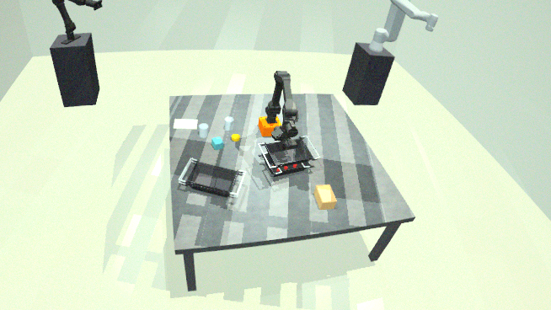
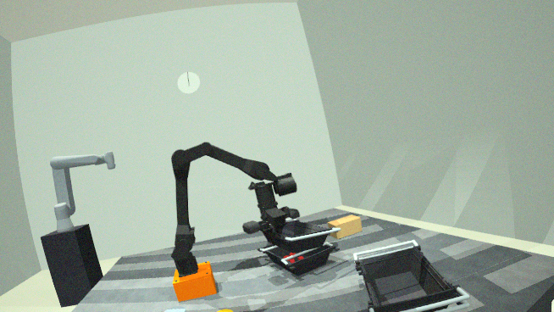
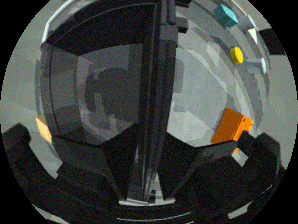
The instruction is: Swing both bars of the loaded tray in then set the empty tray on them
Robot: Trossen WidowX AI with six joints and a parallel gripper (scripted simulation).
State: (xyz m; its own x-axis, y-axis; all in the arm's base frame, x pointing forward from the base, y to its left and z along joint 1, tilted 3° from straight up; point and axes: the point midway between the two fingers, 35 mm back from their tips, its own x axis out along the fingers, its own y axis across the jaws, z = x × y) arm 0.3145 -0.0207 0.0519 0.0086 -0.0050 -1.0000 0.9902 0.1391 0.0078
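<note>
My gripper (image 1: 289, 144) (image 2: 275, 236) (image 3: 144, 126) is shut on one long wall of the empty black tray (image 1: 294, 155) (image 2: 311, 243) (image 3: 110, 30). This tray hangs roughly level just above the loaded tray (image 1: 287, 173) (image 2: 313, 262), with its own white bars out over its ends. Red blocks (image 1: 286, 168) (image 2: 292, 257) show inside the loaded tray. A white bar (image 2: 309, 252) of the loaded tray shows near one end, under the held tray; the held tray partly hides the other. Whether the held tray touches the bars cannot be told.
Another empty tray (image 1: 212, 190) (image 2: 394, 299) with bars out stands at the left in the top view. A tan block (image 1: 325, 197) (image 2: 345, 226) lies beyond the trays. The orange base block (image 1: 266, 127) (image 2: 195, 286), cyan block (image 1: 217, 143) and yellow piece (image 1: 235, 137) are nearby.
</note>
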